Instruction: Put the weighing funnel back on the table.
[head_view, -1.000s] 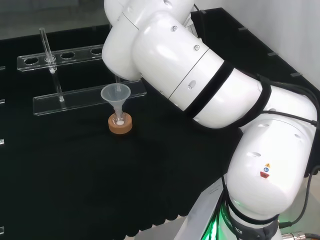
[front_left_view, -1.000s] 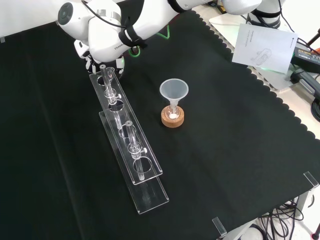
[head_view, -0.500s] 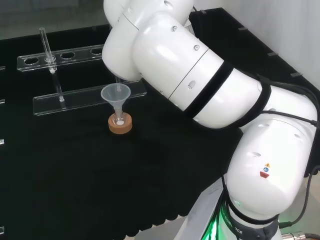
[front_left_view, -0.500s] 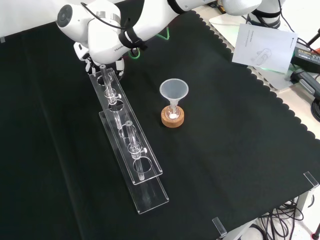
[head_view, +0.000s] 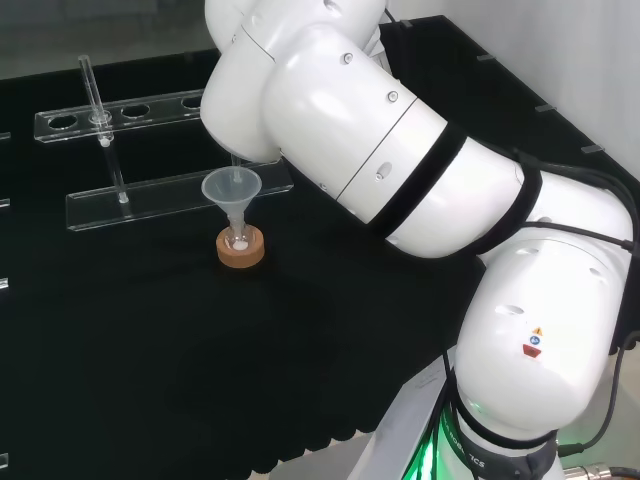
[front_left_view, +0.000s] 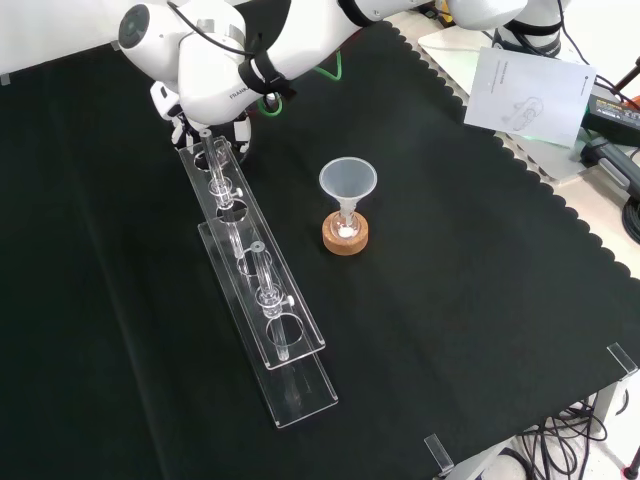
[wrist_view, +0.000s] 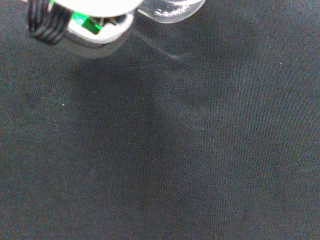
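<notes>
You get bright, even light from above: the white arm (head_view: 400, 150) shines with small glints, while the desk (front_left_view: 480, 300) cloth stays flat and dark. Just beside the hand (front_left_view: 175, 112) the clear rack (front_left_view: 255, 290) shows by edge gleams. The wrist view gives you a soft, broad shadow on the cloth close under the hand

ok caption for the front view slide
Robot hand at the far end of the clear rack; funnel standing in its flask on a cork ring.

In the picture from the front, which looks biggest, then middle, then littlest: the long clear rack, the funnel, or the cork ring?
1. clear rack, by far the largest.
2. funnel.
3. cork ring, nearly as wide as the funnel's mouth but much shorter.
</notes>
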